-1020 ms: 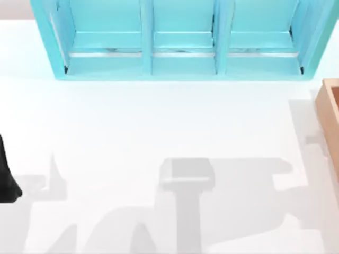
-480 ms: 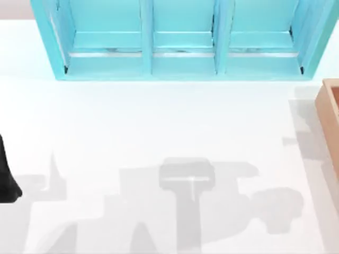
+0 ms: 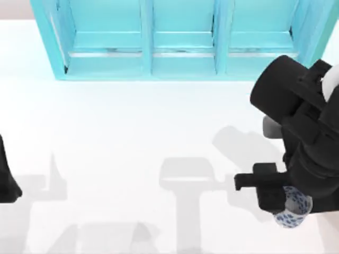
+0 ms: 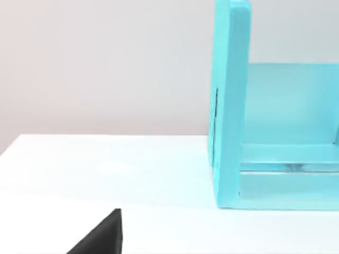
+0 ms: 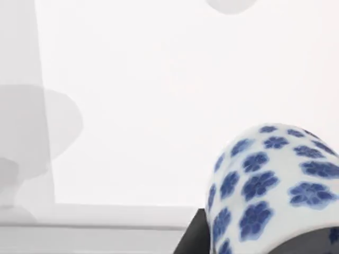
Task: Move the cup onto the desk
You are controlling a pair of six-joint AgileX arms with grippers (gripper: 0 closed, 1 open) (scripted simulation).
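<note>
Cup (image 3: 293, 210), white with blue flowers, clamped in right gripper (image 3: 286, 203) fingers above desk (image 3: 132, 132) at its right side, near front edge. Left arm (image 3: 6, 180) parked at left edge, finger state impossible to tell.

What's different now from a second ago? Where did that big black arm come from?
The right arm swung in over the top view's right side; before, just its shadow crossed the desk. Its right pincer carries the cup, and the arm now covers the tan box that was at the right edge. The left arm stayed parked at the left edge, and the teal shelf hasn't moved.
</note>
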